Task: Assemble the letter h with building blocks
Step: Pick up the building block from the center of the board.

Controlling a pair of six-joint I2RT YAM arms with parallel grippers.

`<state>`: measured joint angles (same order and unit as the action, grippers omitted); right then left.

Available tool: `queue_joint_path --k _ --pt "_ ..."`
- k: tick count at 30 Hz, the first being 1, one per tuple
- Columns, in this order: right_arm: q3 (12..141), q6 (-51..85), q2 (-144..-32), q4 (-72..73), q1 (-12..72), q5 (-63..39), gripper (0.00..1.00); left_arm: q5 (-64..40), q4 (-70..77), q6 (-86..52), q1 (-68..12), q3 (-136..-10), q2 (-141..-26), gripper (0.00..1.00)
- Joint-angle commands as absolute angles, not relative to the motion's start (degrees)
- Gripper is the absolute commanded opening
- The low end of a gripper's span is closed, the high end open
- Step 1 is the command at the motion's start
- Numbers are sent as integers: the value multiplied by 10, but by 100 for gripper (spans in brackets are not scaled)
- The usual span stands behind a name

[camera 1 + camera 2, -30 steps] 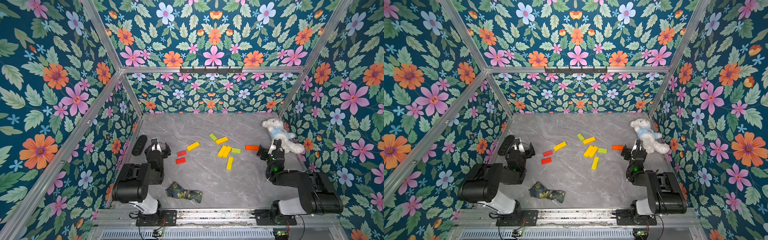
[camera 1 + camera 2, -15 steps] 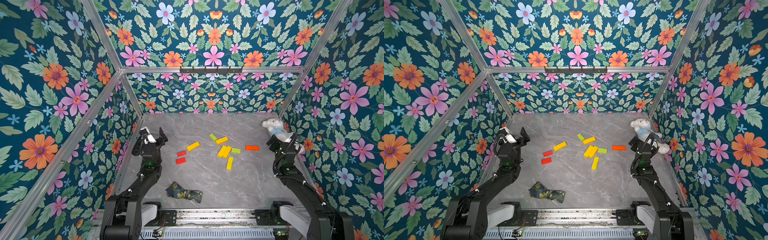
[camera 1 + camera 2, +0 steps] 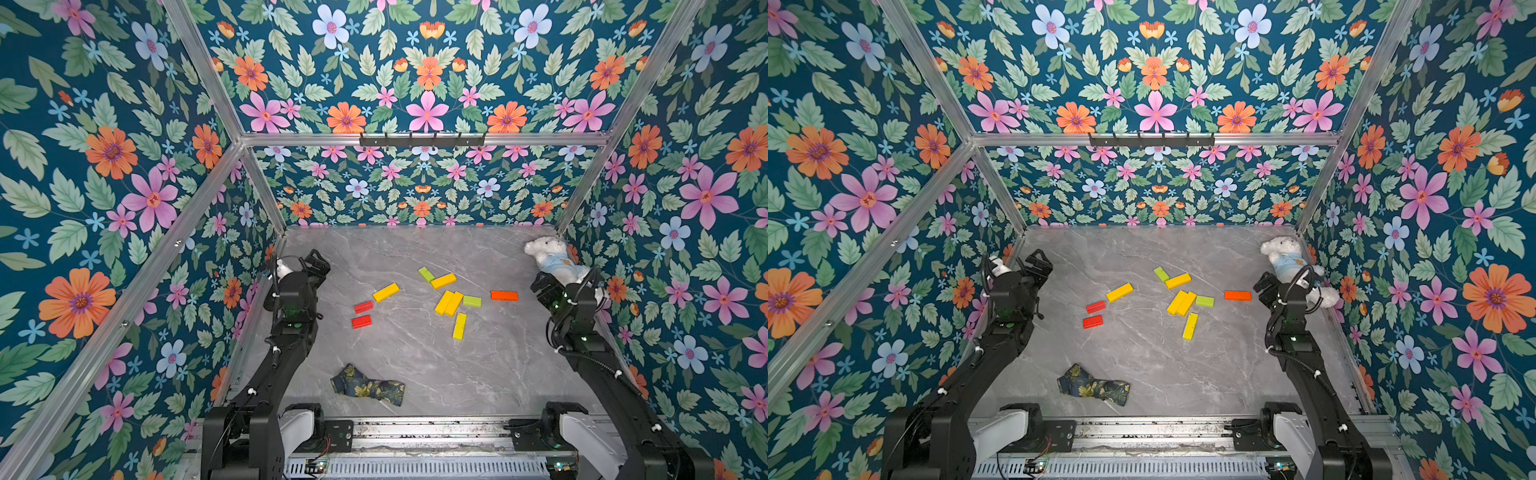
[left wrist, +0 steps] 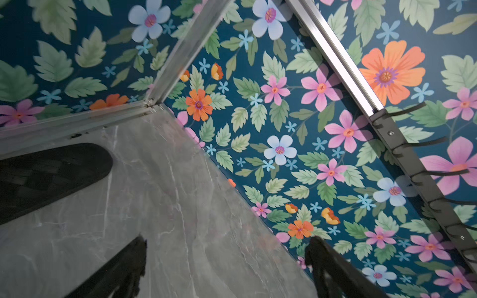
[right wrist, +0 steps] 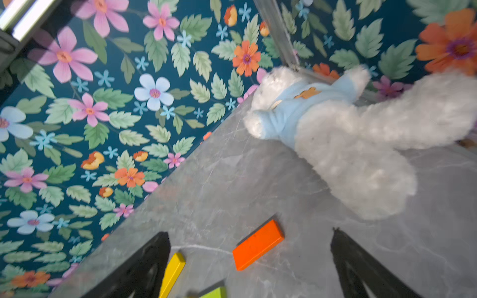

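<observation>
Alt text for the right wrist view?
An orange block lies on the grey marble table, framed by the open, empty right gripper. A white plush toy in a pale blue shirt lies beyond it by the floral wall; a yellow block and a lime green block show at the frame edge.

the grey marbled floor [image 3: 457, 374] is enclosed left, right and far by teal walls [image 3: 415, 83] printed with flowers. aluminium bars [image 3: 291, 139] are set along the seams; a black hook rail [image 3: 422, 140] is fixed to the far bar.
</observation>
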<state>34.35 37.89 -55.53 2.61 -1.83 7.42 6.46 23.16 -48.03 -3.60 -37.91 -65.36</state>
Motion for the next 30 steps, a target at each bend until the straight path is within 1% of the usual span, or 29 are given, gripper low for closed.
queue_joint_path --k 1,4,7,11,13,15,16,18,20,21,24,27,30 --pt "380 353 -579 -100 4 23 99 -17 132 -466 -53 -411 -663 99" --pt "411 343 -596 -132 64 31 99 -34 116 -455 -84 -404 -649 99" --pt "442 347 -628 -149 124 16 99 -31 111 -443 -122 -383 -622 100" --pt "485 347 -684 -167 205 43 99 -18 82 -431 -172 -365 -602 100" --pt "496 346 -707 -157 235 50 96 -28 74 -433 -184 -354 -602 100" --pt "515 340 -740 -158 263 57 86 -37 73 -433 -196 -342 -604 100" --pt "524 340 -754 -162 275 65 84 -39 72 -431 -202 -336 -603 100" --pt "545 334 -790 -164 293 62 70 -39 69 -429 -212 -327 -604 100" --pt "574 330 -829 -180 307 58 64 -41 68 -428 -218 -317 -601 100" --pt "592 329 -850 -191 313 58 63 -40 68 -428 -222 -312 -600 100" --pt "636 349 -904 -218 314 57 63 -41 69 -428 -233 -302 -597 100" --pt "675 371 -944 -250 315 87 59 -42 62 -427 -238 -301 -596 100" --pt "709 409 -994 -285 304 96 60 -43 55 -426 -243 -302 -593 100"
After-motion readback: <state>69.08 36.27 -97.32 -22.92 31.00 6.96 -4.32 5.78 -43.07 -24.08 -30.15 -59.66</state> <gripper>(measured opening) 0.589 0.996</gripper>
